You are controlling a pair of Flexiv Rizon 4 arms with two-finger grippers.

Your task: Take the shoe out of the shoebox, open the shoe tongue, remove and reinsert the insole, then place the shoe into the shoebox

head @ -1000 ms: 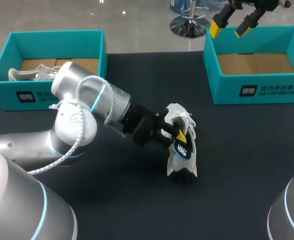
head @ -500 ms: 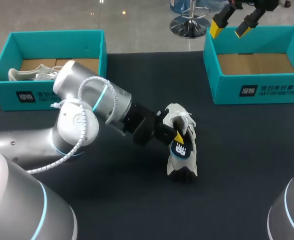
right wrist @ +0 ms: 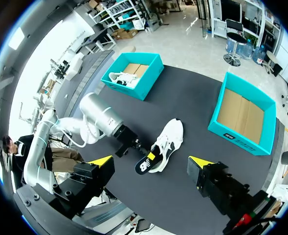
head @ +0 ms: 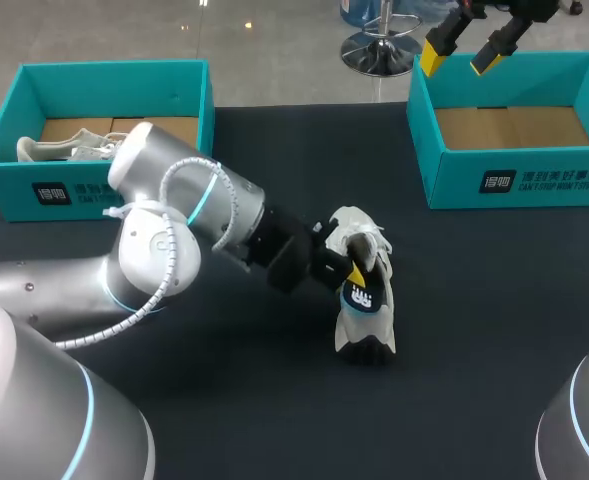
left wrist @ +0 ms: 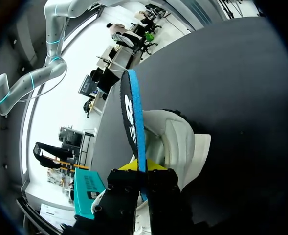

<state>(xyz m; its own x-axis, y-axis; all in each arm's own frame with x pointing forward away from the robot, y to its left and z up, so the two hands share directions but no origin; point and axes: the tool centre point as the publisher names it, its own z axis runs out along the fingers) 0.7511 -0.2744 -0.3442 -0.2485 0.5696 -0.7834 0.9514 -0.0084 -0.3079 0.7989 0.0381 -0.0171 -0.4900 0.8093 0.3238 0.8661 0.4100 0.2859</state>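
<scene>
My left gripper [left wrist: 143, 167] pinches the insole [left wrist: 132, 115], shoe [left wrist: 175, 142] just ahead; my right gripper [head: 464, 52] hangs spread, well apart.

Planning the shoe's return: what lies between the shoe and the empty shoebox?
Nothing: between the shoe and the empty shoebox the table is bare, per the head view.

The insole [left wrist: 132, 117] sits between the left gripper [left wrist: 143, 169]'s fingers and reaches ahead of them. The shoe [left wrist: 175, 147] lies on the table [head: 474, 330] just under it. The left box [head: 104, 75], holding a spare shoe [head: 64, 150], is well behind this gripper. The right box [head: 514, 180] is far below the right gripper [head: 464, 48].
</scene>
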